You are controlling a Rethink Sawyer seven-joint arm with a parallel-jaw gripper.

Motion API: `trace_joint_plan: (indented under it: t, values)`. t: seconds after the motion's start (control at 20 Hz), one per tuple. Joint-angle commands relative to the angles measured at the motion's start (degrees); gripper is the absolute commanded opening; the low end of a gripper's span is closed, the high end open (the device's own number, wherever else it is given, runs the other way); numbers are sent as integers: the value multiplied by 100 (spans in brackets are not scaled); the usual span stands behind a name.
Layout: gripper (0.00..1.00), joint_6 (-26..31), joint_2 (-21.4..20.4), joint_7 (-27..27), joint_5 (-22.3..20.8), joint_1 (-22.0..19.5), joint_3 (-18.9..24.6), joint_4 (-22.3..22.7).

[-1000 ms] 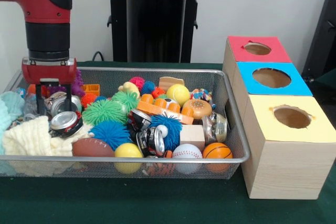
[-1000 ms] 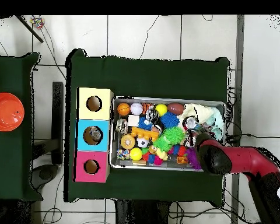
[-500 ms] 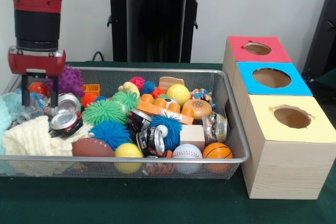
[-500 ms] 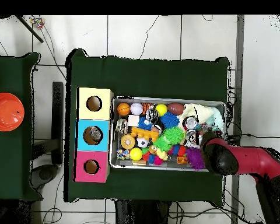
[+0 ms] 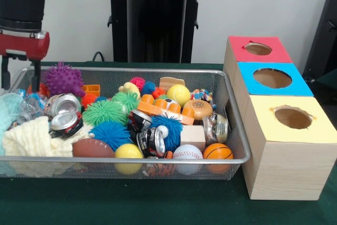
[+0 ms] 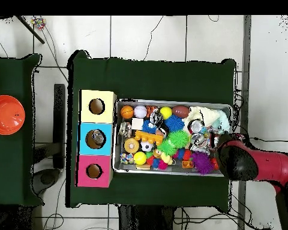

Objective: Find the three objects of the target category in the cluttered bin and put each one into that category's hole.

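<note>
I had the gripper [image 5: 20, 80] raised over the far left end of the wire bin [image 5: 158, 159], its fingers [image 5: 35, 75] apart and holding nothing. To its right lay a purple spiky ball [image 5: 63, 79] beside two crushed cans [image 5: 66, 113]. The three boxes with holes, red [image 5: 258, 49], blue [image 5: 272, 78] and yellow [image 5: 293, 117], stood on the bench just beside the bin.

A robotics lab: a red and black robot arm [image 5: 23, 19] hangs over a green-clothed table [image 6: 152, 75]. Cables [image 6: 149, 39] trail across the tiled floor [image 6: 146, 33]. Colour-topped sorting boxes [image 5: 274, 88] line the wire bin's [image 5: 158, 159] edge.
</note>
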Motion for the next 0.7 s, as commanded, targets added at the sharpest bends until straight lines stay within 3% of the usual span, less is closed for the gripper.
trace_joint_plan:
  t: [0.05, 0.7]
  values:
    - [100, 411, 158, -506, -21, -68, 132, 53]
    - [100, 36, 583, -210, -98, -161, 87, 71]
